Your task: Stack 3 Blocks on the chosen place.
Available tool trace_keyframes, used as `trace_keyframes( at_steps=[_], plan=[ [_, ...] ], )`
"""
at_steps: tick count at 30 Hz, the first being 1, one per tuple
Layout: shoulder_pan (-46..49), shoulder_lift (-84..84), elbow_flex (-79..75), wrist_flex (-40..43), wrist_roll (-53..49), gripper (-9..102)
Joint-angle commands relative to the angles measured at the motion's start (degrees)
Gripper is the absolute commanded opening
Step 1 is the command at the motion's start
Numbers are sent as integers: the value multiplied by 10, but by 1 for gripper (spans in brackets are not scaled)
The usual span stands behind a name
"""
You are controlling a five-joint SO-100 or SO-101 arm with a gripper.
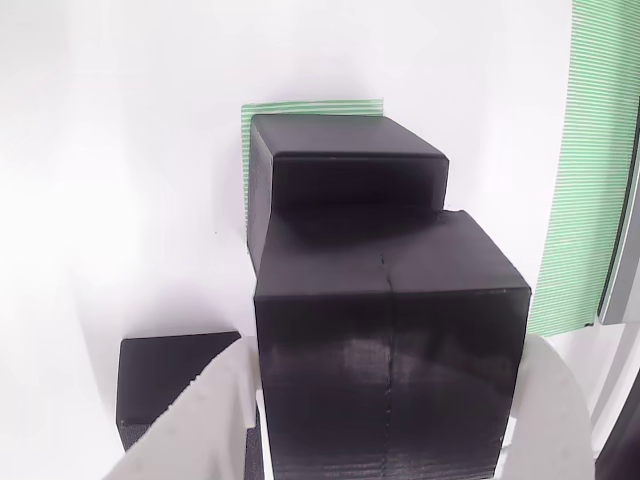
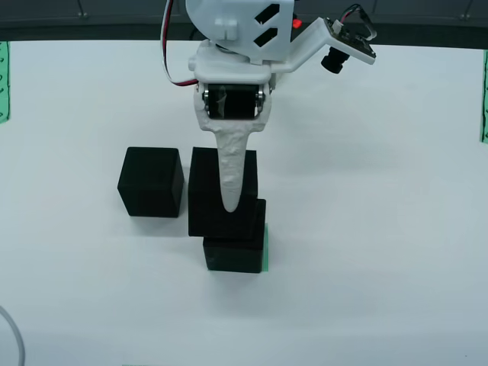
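My gripper (image 1: 385, 425) is shut on a matte black block (image 1: 390, 330), with a white finger (image 1: 195, 420) on each side of it. Just beyond it, a second block (image 1: 345, 165) rests on the chosen place (image 1: 310, 105), a green-and-white striped patch. A third block (image 1: 165, 380) lies on the table at the lower left. From above, the gripper (image 2: 229, 194) points down over the held block (image 2: 206, 198), which overlaps the far edge of the block on the patch (image 2: 235, 248). The patch (image 2: 267, 255) peeks out at that block's right. The third block (image 2: 151, 181) sits apart on the left.
A long green striped strip (image 1: 590, 150) runs along the right of the wrist view. In the overhead view, green marks sit at the table's left edge (image 2: 4, 80) and right edge (image 2: 484, 95). A pale cable (image 2: 11, 335) curves at the lower left.
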Motion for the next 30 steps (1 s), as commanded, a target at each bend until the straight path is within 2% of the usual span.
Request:
trace_keyframes(
  at_steps=[1, 10, 21, 30],
  plan=[
    [2, 4, -2, 2, 5, 20],
    [0, 4, 3, 2, 6, 21],
    [-4, 5, 5, 2, 1, 35],
    [-4, 8, 7, 0, -2, 35]
  ],
)
